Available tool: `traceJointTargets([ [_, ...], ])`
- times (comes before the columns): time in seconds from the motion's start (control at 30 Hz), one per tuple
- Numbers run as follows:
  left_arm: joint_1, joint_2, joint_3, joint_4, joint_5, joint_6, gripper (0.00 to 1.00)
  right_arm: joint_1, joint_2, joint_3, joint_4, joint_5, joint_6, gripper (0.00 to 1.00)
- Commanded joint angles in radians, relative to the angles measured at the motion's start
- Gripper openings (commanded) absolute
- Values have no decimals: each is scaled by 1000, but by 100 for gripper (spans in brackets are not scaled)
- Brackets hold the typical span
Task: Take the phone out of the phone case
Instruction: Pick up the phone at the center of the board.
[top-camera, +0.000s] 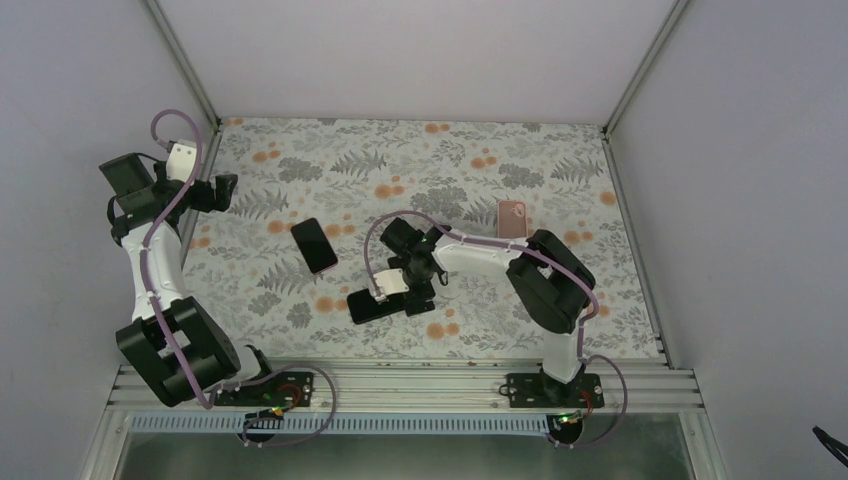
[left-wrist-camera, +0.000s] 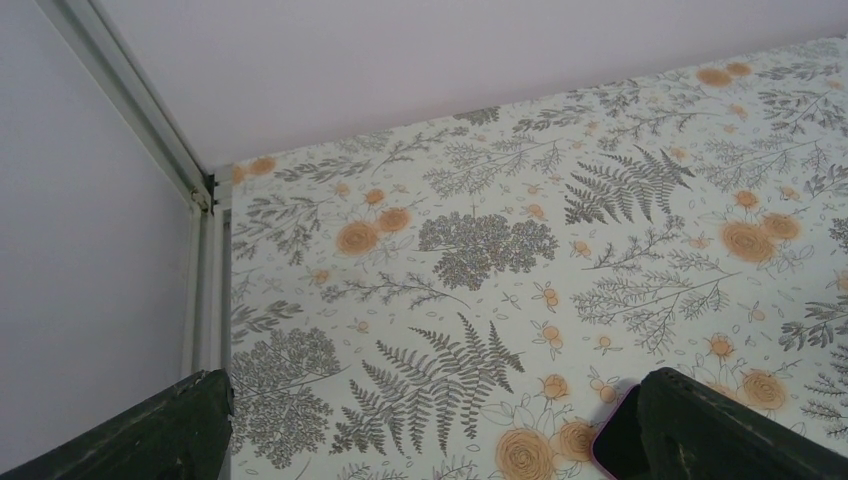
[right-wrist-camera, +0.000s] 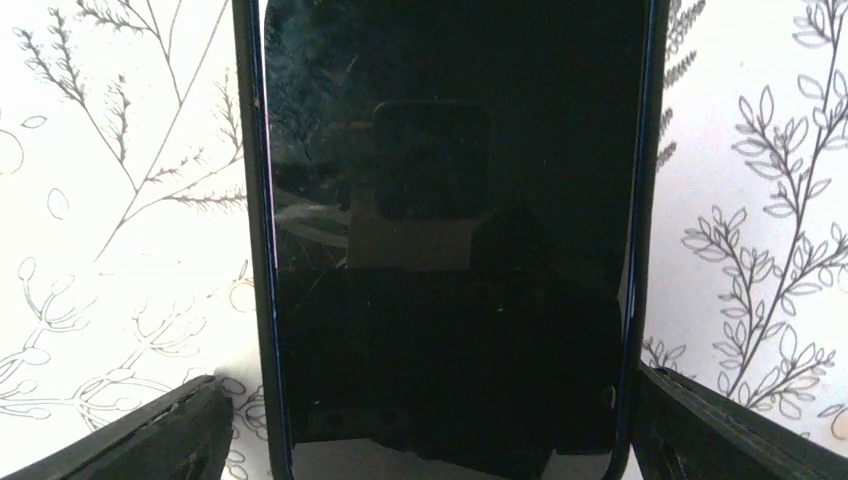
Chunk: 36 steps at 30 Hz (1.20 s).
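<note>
On my right wrist feed the black glass-fronted phone (right-wrist-camera: 450, 250) fills most of the frame. It lies screen up and unlit on the fern-and-orange-flower printed tablecloth (top-camera: 330, 140). The glass is smudged and finely scratched, and it mirrors the camera housing above it. A thin dark phone case (right-wrist-camera: 252, 200) wraps both long edges as a narrow raised rim, so the phone is seated in it.

The right gripper (top-camera: 390, 298) hangs over one end of the phone with its jaws spread wide, a finger (right-wrist-camera: 150, 430) outside each long edge. I cannot tell whether the pads touch the case, and nothing is clamped. From the top camera this phone lies near the middle of the table, slightly toward the arm bases.

The left gripper (top-camera: 224, 189) sits by the left wall, jaws wide apart and empty. A second dark phone with a pink rim (top-camera: 314, 245) lies flat between the two grippers. A rose-pink phone (top-camera: 512, 218) lies just beyond the right arm's forearm.
</note>
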<state>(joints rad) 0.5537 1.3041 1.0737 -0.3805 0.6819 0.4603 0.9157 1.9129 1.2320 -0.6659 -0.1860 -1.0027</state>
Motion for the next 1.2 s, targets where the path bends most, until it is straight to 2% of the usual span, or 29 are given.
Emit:
traceJointTargets([
  [0.0,5,9,-9,19,24,5,100,23,26,29,2,9,-33,100],
  [0.2,5,3,-17,20,10,19,100,28,51,35,-13,21,-38,97],
  [0.27,5,2,-21,25,5,20,100,28,54,30,-10,26,-31,93],
  [0.5,5,17,1,-8,27,15,100,28,32,1,33,26,3,70],
  [0.63,-23,32,42,-75,27,24,100,27,-2,-18,77,38,33,68],
  [0.8,-125,97,154,-284,18,55,100,-2,-91,-29,130,56,78,64],
  [1.0,-239,246,319,-572,234,119,100,-68,-212,-23,152,88,126,63],
  [1.17,-416,341,361,-636,245,116,100,-107,-335,-29,164,118,130,64],
])
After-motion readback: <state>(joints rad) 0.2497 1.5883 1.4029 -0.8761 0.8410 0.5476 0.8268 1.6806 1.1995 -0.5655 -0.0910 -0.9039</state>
